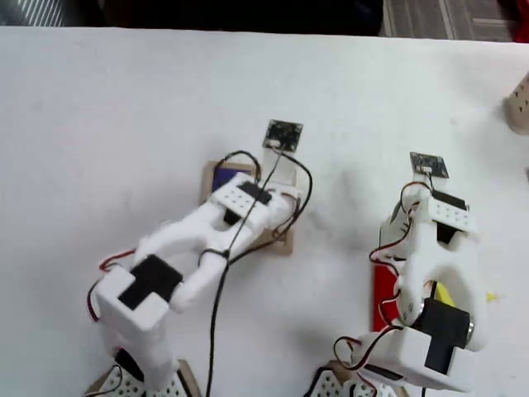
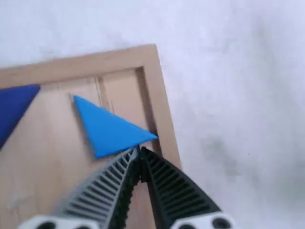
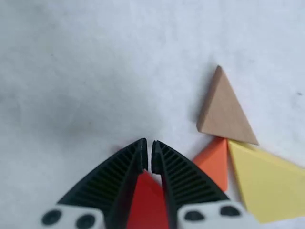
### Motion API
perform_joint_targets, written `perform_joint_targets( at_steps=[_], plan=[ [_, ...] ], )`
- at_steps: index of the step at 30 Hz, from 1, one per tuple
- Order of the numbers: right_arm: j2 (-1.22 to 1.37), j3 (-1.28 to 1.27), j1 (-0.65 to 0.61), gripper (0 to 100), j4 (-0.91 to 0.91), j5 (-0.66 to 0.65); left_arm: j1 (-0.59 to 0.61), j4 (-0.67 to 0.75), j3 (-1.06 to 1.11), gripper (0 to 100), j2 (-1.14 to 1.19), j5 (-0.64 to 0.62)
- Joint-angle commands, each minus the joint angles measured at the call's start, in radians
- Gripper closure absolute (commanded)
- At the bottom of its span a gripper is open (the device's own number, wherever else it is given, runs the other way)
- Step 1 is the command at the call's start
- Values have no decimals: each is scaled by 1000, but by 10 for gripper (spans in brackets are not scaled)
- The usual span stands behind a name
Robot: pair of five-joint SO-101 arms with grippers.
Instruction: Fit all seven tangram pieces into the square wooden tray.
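Wooden tray (image 2: 153,71): light-blue triangle (image 2: 107,126) and dark-blue piece (image 2: 14,107) inside.
Left gripper (image 2: 139,151): closed, empty, at light-blue triangle's corner.
Right gripper (image 3: 147,145): nearly closed above red piece (image 3: 143,200), outside tray; tan triangle (image 3: 221,109) near.

White matte table (image 1: 124,99), evenly lit, soft shadows only. Ends at a dark strip (image 1: 248,12) along the far edge. Grey ribbed surface (image 1: 446,18) past the far right. Beige perforated object (image 1: 519,103) at the right edge.

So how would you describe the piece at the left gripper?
Start at the square wooden tray under the left arm. Two blue pieces lie inside; it is the light blue triangle nearest the corner, at the left gripper's shut tips. The dark blue piece nearby is far deeper in shade.
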State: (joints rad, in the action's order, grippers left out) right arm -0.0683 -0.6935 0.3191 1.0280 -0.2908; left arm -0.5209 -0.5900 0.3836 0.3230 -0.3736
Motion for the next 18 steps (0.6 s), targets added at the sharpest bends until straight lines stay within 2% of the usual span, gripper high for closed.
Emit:
perform_joint_targets(
  at_steps=[1, 9, 13, 18],
  plan=[
    [-39, 3, -13, 975, -13, -17, 33, 32, -123, 977, 48, -8],
    [-39, -6, -13, 974, -19, -20, 45, 21, -227, 977, 105, -6],
    [-39, -9, -15, 974, -33, -20, 39, -71, -227, 977, 35, 54],
    [-39, -9, -15, 974, -33, -20, 45, -140, -170, 977, -94, 60]
  ],
)
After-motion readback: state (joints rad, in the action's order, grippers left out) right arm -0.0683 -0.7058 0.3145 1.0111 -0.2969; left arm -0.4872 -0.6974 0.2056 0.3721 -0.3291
